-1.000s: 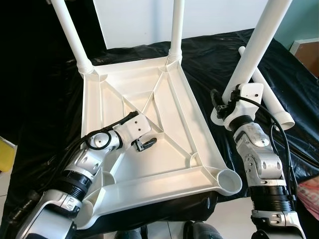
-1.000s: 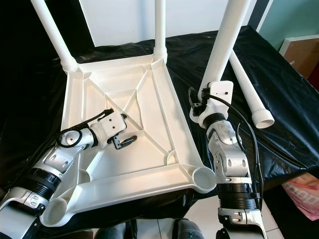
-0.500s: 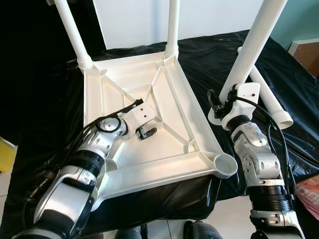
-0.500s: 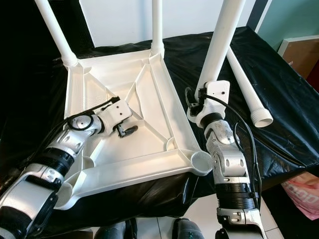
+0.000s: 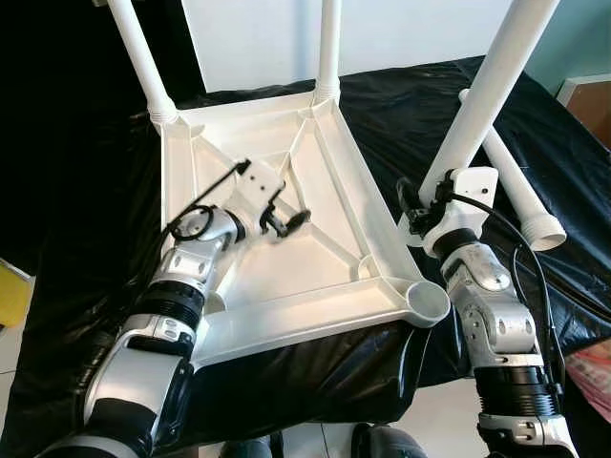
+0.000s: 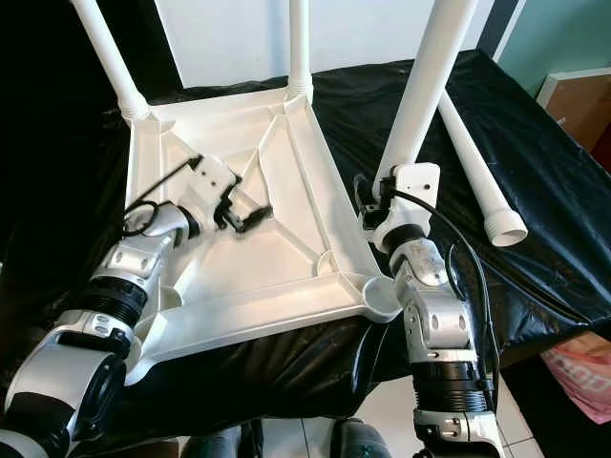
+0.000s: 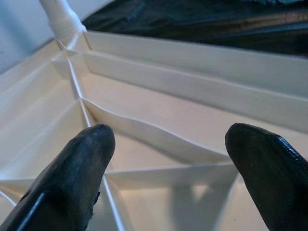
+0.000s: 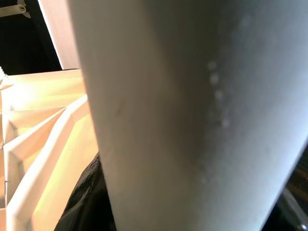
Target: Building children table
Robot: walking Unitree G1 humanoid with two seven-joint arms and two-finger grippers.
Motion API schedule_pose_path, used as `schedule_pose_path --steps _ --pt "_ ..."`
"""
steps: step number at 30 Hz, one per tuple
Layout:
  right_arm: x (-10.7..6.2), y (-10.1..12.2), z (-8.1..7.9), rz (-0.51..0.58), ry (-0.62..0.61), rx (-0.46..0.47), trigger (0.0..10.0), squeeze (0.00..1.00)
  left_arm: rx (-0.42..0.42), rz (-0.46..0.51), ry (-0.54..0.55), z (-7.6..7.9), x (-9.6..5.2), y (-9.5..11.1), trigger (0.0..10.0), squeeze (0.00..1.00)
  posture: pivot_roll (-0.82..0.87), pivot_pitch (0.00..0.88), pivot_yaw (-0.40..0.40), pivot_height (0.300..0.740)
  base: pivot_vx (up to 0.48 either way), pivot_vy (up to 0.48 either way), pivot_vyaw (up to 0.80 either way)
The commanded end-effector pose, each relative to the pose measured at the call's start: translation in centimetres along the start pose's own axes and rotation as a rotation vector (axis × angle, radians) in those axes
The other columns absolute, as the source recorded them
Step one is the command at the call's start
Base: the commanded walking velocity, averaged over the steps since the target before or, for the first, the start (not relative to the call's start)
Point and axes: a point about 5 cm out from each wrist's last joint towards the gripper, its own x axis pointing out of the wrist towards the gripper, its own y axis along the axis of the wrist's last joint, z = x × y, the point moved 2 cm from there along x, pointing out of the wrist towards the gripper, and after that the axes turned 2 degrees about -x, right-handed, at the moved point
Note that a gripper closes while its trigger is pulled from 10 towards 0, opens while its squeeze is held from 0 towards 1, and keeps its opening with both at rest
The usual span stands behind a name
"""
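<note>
Nearest the robot, a crumpled black plastic sheet point(image 5: 315, 367) hangs over the front edge of the table it covers. On that sheet lies the white moulded plastic child's tabletop point(image 5: 329, 296), turned upside down so its ribbed underside faces up. Its near right corner ends in an open round leg socket point(image 5: 427, 301) with no leg in it.

The right gripper point(image 5: 427, 202) sits just beside the tabletop's right rim, a little beyond that open socket, closed around the lower end of a long white plastic tube leg point(image 5: 482, 100). The leg rises steeply up and away to the right, its base resting close to the rim. In the right wrist view the leg's pale round wall point(image 8: 192, 115) lies right up against the camera, with the ribbed underside behind it.

The left arm reaches over the near left edge into the tabletop's hollow. The left gripper point(image 5: 284, 221) hovers above the diagonal ribs near the middle, and the left wrist view shows its two black fingertips point(image 7: 79, 166) spread apart with nothing between them.

Further back, two white legs stand upright in the far corner sockets: the far left leg point(image 5: 141, 62) and the far right leg point(image 5: 329, 48). To the right, a spare white tube leg point(image 5: 516, 186) lies flat on the sheet, well apart from the tabletop.
</note>
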Motion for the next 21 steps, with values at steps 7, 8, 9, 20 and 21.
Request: schedule_pose_path --steps 7,8,9,20,21 --pt "-1.4 -0.5 -1.0 0.011 0.042 0.041 10.0 0.00 -0.035 0.194 -0.102 3.7 -1.7 1.1 10.0 0.00 -0.02 0.121 0.007 0.740 0.000 0.000 0.00" --pt "-1.4 -0.5 -1.0 0.011 0.042 0.041 10.0 0.00 -0.035 0.194 -0.102 3.7 -1.7 1.1 10.0 0.00 -0.02 0.121 0.007 0.740 0.000 0.000 0.00" --pt "-1.6 -0.4 -1.2 0.019 0.049 0.040 10.0 0.00 -0.035 0.210 -0.139 4.2 -2.0 1.3 10.0 0.00 -0.02 0.121 0.006 0.740 0.000 0.000 0.00" --pt "-4.1 -0.7 -1.9 0.042 0.075 0.021 10.0 0.00 -0.070 0.256 -0.280 7.9 -4.1 1.4 10.0 0.00 -0.02 0.152 0.000 0.740 0.000 0.000 0.00" --pt "-4.4 -0.7 -1.9 0.044 0.071 0.020 10.0 0.00 -0.071 0.258 -0.299 8.4 -4.4 1.4 10.0 0.00 -0.02 0.153 0.000 0.740 0.000 0.000 0.00"
